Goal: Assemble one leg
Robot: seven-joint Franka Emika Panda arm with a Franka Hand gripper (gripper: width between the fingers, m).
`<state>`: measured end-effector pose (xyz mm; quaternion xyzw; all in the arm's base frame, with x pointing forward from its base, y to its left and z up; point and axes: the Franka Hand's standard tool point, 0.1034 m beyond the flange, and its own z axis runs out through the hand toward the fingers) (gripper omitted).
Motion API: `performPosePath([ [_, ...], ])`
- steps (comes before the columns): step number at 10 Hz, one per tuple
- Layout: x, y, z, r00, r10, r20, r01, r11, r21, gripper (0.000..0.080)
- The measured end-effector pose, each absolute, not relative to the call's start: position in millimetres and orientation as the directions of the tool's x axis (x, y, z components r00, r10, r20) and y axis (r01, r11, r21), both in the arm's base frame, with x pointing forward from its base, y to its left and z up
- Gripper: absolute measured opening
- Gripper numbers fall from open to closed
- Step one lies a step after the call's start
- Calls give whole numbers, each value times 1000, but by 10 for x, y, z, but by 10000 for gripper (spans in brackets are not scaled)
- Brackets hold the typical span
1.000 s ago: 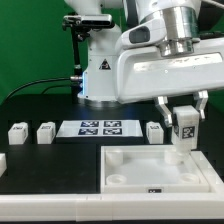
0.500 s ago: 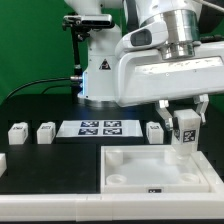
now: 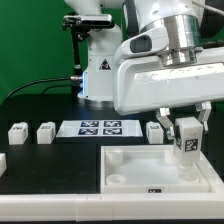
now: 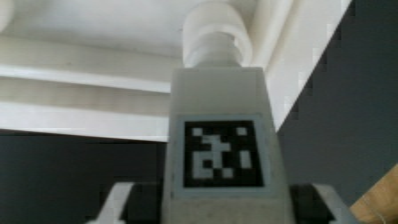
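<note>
Clamping the leg [image 3: 187, 142] in the gripper [image 3: 186, 134], one finger pressing on each side, the tag facing the exterior camera. Holding it upright, its lower end reaching down past the fingertips toward the tray [image 3: 130, 160] directly below the gripper; not possible to tell whether touching it or apart.

Seeing, in the wrist view, the leg [image 4: 222, 120] running straight out from the gripper [image 4: 222, 207], its round narrower tip pointing at the round socket in the corner of the tray [image 4: 89, 60].

Lying on the table [image 3: 40, 168]: near loose leg [image 3: 155, 131] just beside the gripper, marker board [image 3: 100, 127] farther out on that same side, then middle loose leg [image 3: 45, 131] and far loose leg [image 3: 18, 132], both well apart from the gripper.
</note>
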<state>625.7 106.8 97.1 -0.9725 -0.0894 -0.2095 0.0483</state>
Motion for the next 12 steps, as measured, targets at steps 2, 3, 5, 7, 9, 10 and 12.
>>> performPosePath([
  [2,6272,1074,902,898,152,413,193,-980,-58,292],
  [3,6268,1082,855,896,152,417,192,-980,-57,292],
  [5,6270,1099,804,890,151,429,193,-980,-55,292],
  [7,6306,1114,804,870,148,471,193,-980,-47,292],
  [9,6331,1092,806,831,139,539,184,-982,-31,292],
  [10,6330,1089,812,819,137,557,182,-983,-26,292],
  [12,6333,1090,812,820,137,555,182,-983,-27,346],
])
